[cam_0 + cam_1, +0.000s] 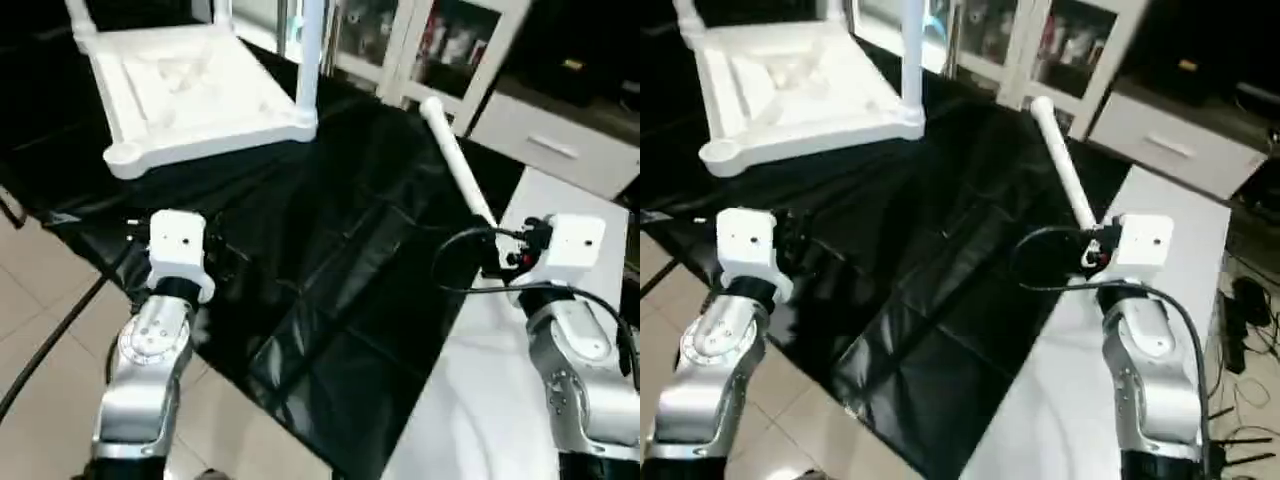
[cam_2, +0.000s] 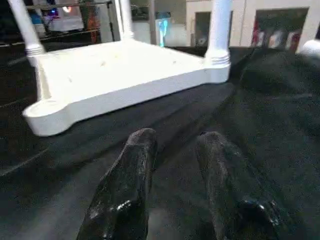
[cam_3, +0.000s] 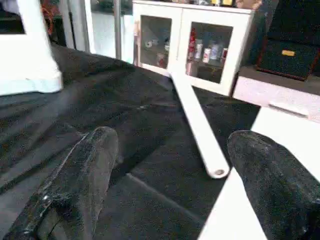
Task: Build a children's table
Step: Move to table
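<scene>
**Q.** Nearest the camera: what are your two pincers doing?

**A.** My right gripper (image 3: pixel 165 165) is released, its fingers (image 3: pixel 85 175) spread wide with nothing between them. My left gripper (image 2: pixel 175 160) is also empty, its fingers a narrow gap apart over the black sheet (image 1: pixel 330 300) that covers the work surface. Neither touches any part of the table.

**Q.** Where does the loose leg (image 1: pixel 458 165) lie from you?

**A.** Directly ahead of my right gripper. Its near end, an open tube mouth, rests at the sheet's right edge, where the black meets the white surface (image 1: pixel 480 400), just beyond my fingertips and roughly between them. Its long axis runs away from me toward the white cabinet (image 3: pixel 192 40), leaning slightly left. My right arm is plainly the nearer; my left is well apart from it.

**Q.** And farther back?

**A.** The tabletop (image 1: pixel 190 95) lies upside down at the far left corner of the sheet, ahead of my left gripper. Legs already stand in some sockets; three appear fitted, though the frame edges cut them off. The near corner socket (image 2: pixel 45 107) is open.

**Q.** What does the coming move turn on?

**A.** I judge that my right gripper must advance along that axis and clench across the tube, not along it.
</scene>
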